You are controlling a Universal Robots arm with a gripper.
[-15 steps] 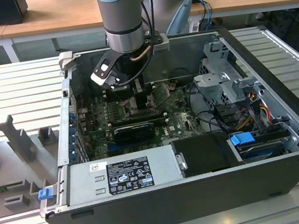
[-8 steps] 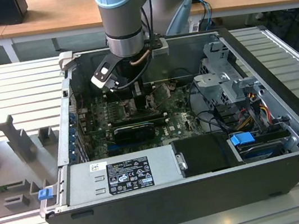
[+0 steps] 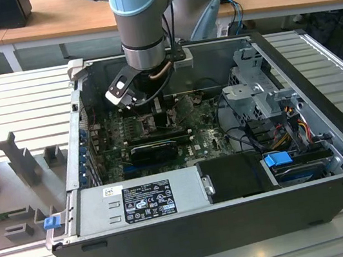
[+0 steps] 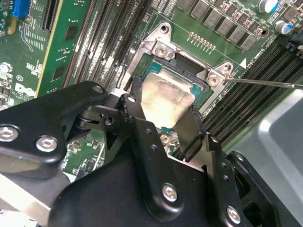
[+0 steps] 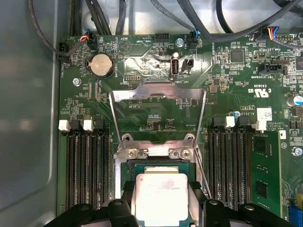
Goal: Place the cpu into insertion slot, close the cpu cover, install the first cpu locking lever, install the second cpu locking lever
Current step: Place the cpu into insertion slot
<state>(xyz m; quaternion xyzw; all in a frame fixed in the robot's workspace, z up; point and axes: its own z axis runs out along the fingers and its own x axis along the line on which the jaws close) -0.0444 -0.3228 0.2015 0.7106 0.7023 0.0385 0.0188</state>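
While the pincer (image 4: 163,116) was closed on two opposite edges of the cpu (image 4: 165,97), the chip hung just over the insertion slot (image 4: 191,65); I could not tell whether it touched the frame. Doing this step well probably meant keeping it level and square to that frame, corners matched, with no sideways push across the pins. The cpu cover (image 5: 157,91) stood raised at one edge of the socket, leaving the opening free. A thin locking lever (image 4: 265,83) lay swung aside. Memory slots (image 5: 87,165) flanked the socket closely, so room beside the fingers looked tight.
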